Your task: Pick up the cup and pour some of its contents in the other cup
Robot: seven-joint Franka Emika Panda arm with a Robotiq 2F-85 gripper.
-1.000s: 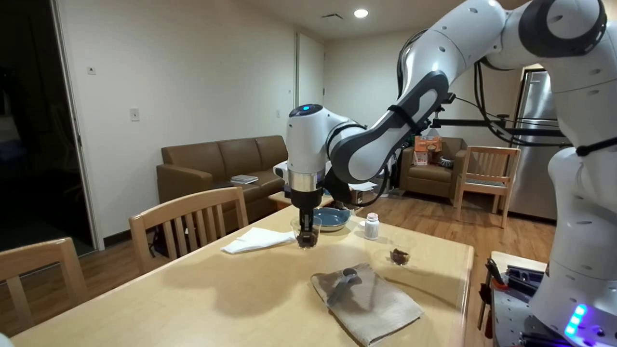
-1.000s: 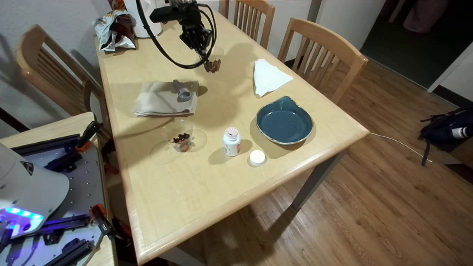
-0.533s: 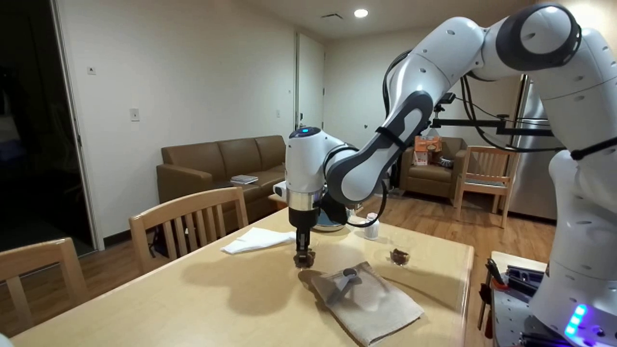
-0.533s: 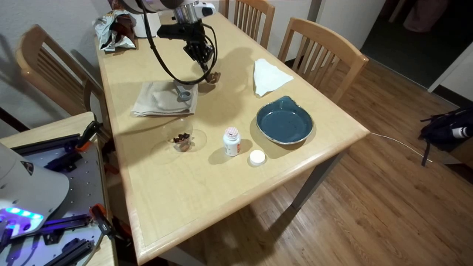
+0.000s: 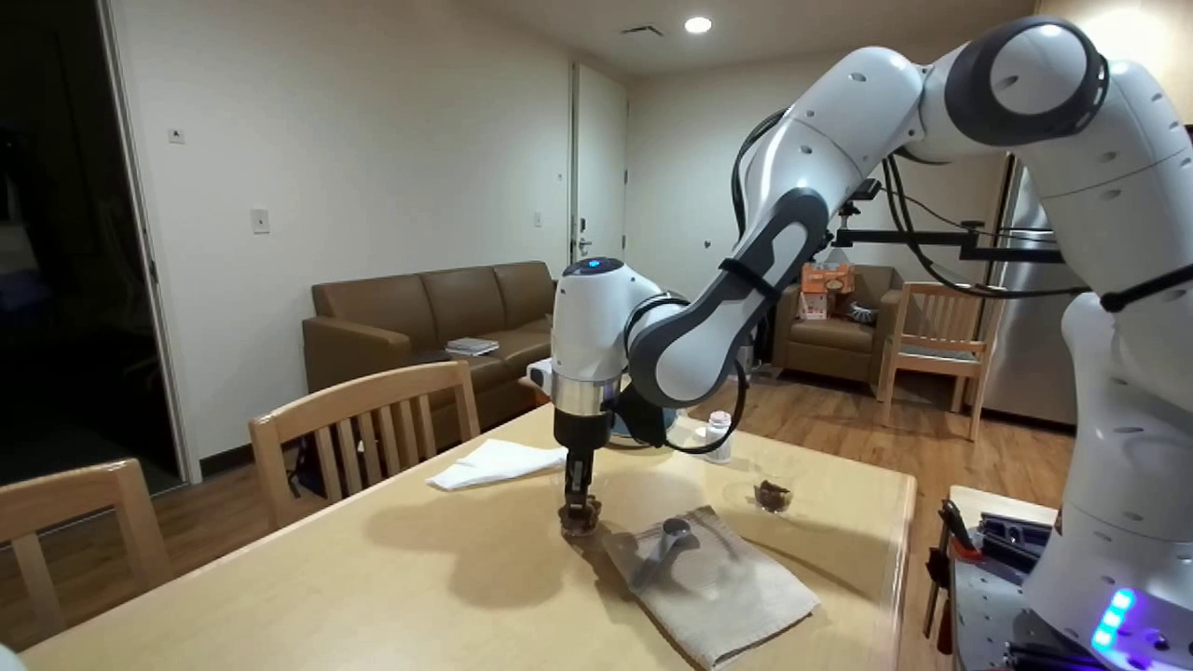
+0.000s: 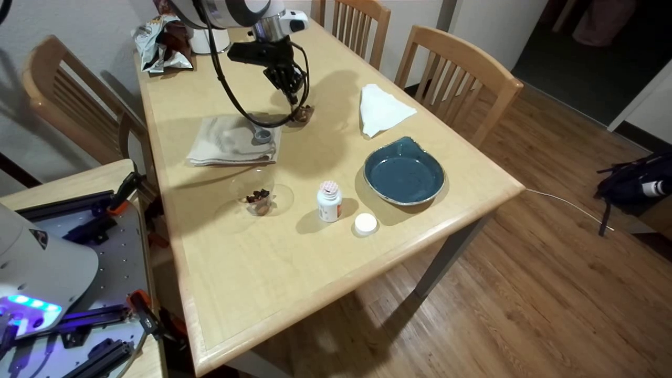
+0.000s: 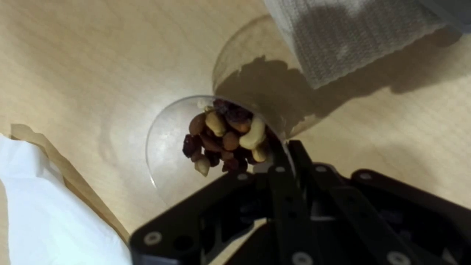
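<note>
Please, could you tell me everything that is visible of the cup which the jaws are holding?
The held cup is clear, plastic or glass, with a thin round rim. Nuts and dried fruit fill only its lower part. The closed jaws pinch its wall, one side inside, the other outside. It looks about upright, between the folded cloth and the white napkin, touching neither; whether its base meets the table I cannot tell.

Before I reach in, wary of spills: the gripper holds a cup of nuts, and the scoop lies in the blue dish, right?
No: the scoop lies on the folded cloth instead, as both exterior views show. The gripper does hold the cup of nuts.
</note>
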